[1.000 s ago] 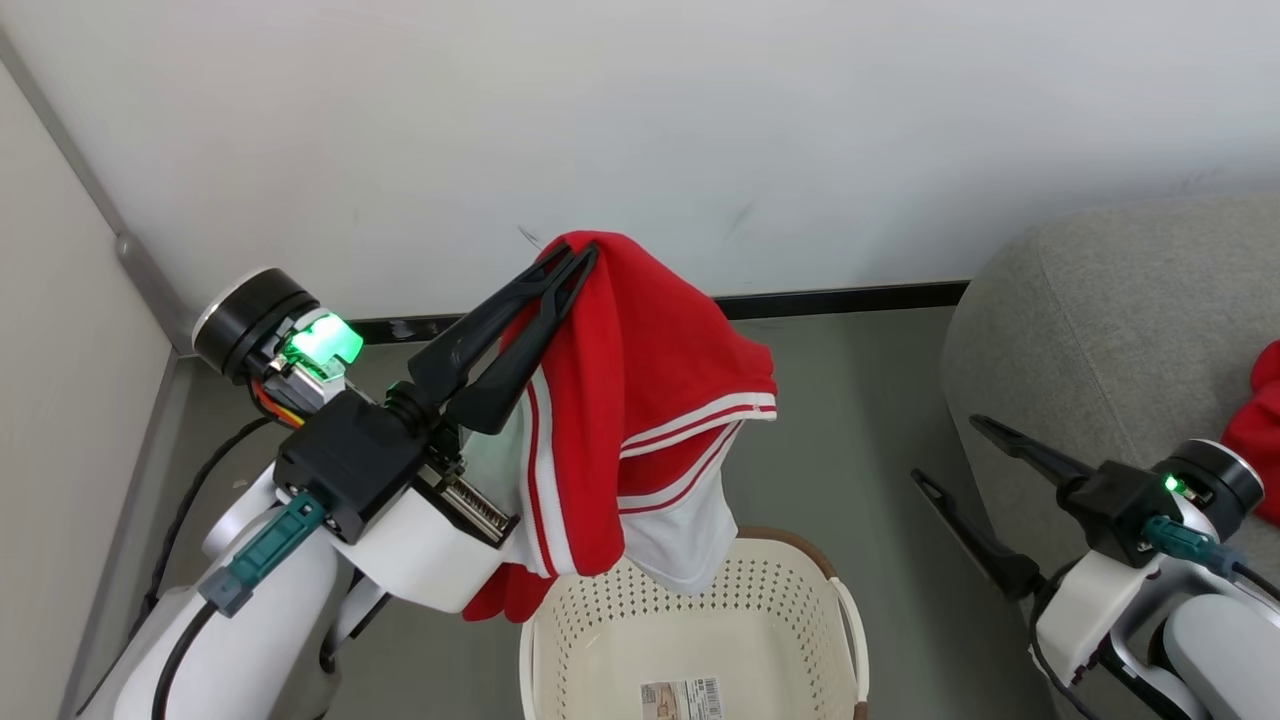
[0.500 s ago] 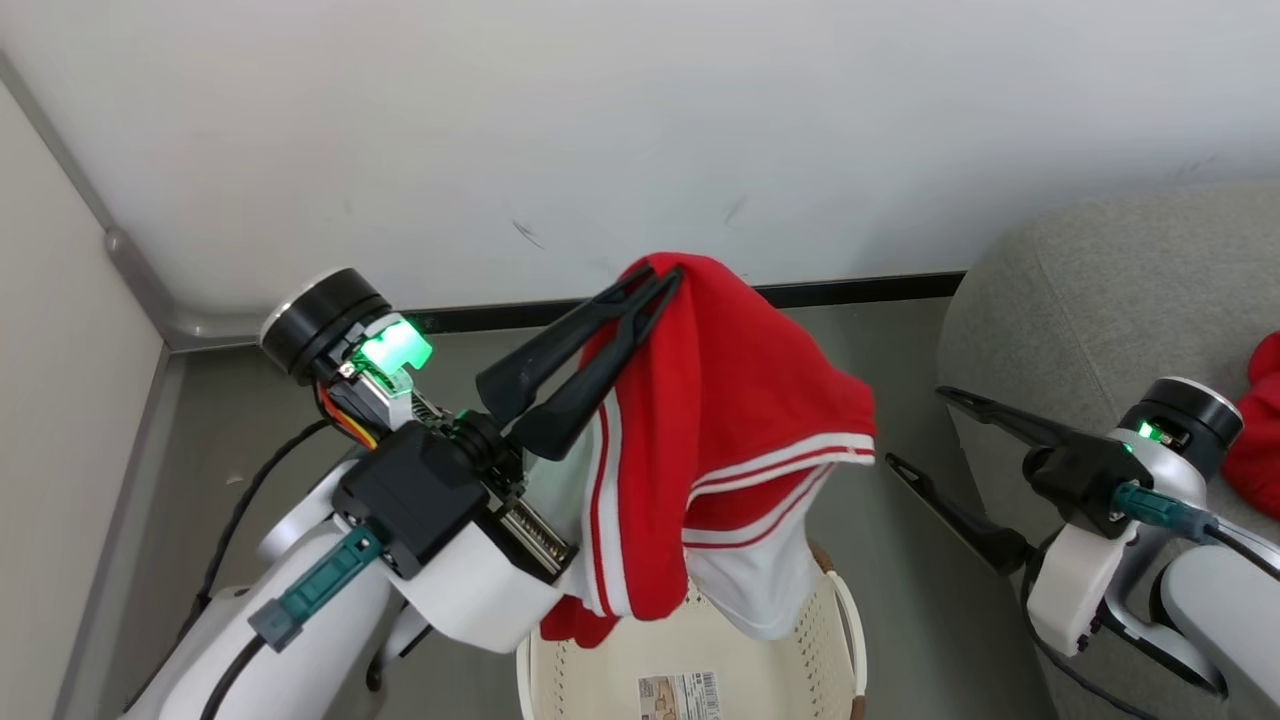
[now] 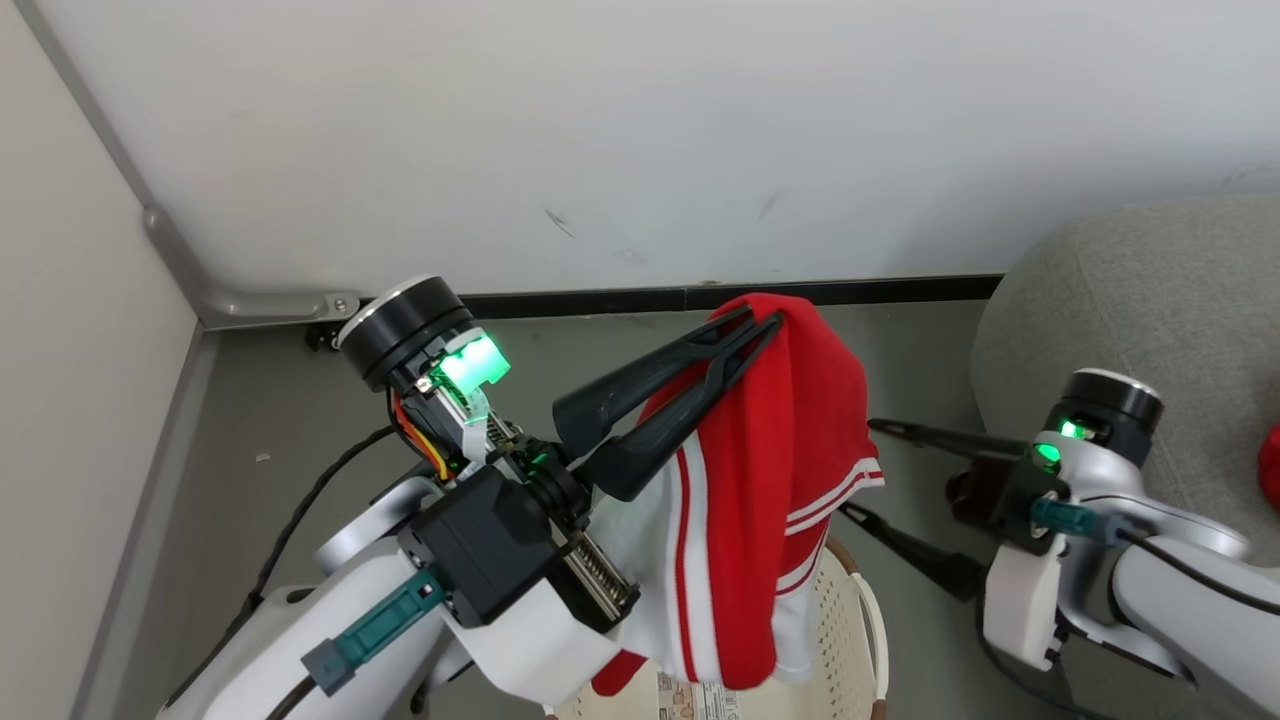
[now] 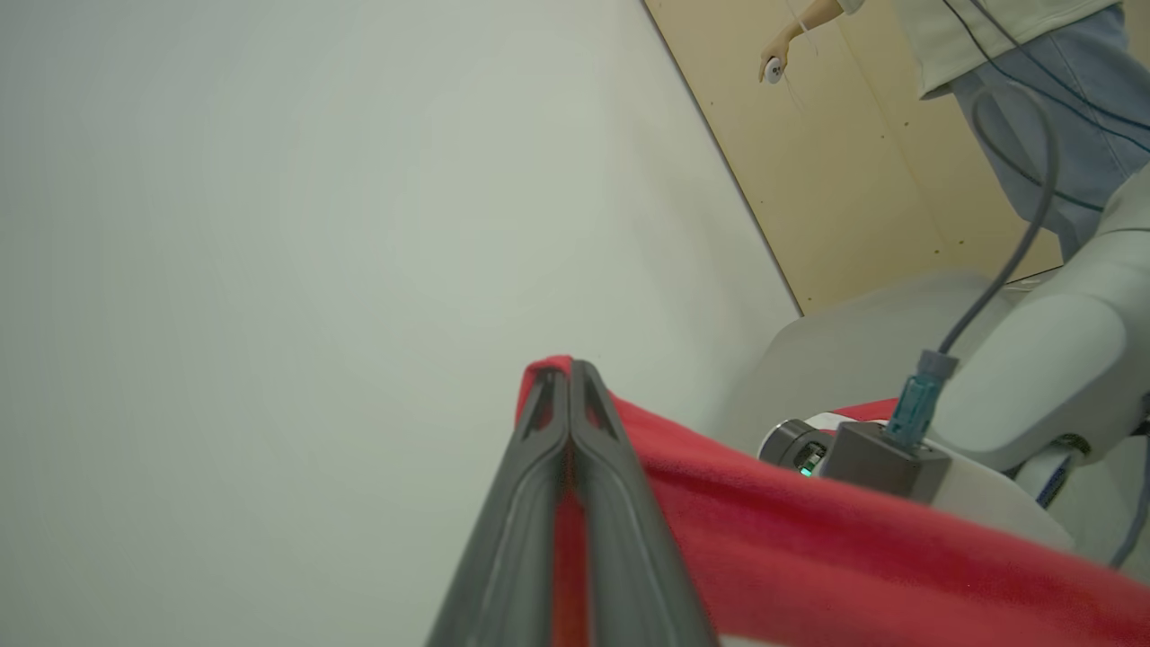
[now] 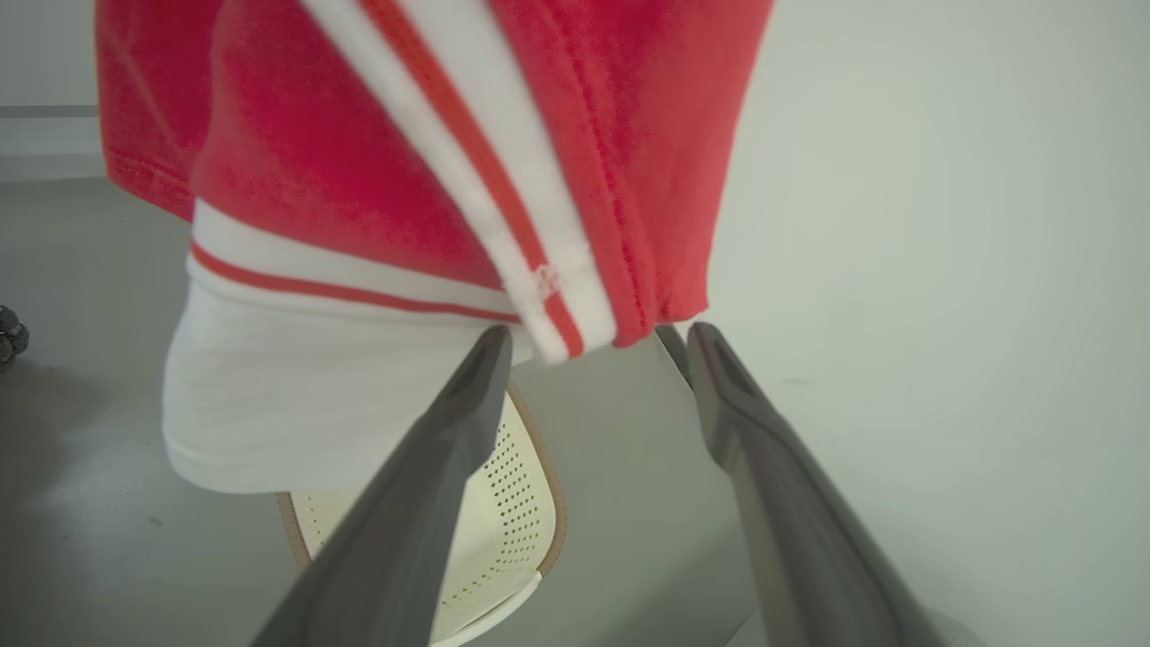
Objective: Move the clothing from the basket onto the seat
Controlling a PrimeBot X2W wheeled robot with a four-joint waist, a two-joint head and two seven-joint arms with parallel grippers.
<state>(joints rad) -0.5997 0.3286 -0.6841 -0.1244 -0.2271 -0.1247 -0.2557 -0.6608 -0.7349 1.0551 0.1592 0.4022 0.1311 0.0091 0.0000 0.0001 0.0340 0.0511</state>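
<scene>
Above basket, left gripper fingers pinch red clothing tight; cloth hangs down over basket rim. Sticker sits inside basket. Right gripper fingers spread wide, holding nothing, near grey seat.

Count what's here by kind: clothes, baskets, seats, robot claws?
Grey upholstered cushion seat: 1
Cream perforated plastic basket: 1
Red fabric garments: 2, held garment, garment on the seat
Dark two-fingered grippers: 2, left gripper, right gripper
Total: 6
</scene>
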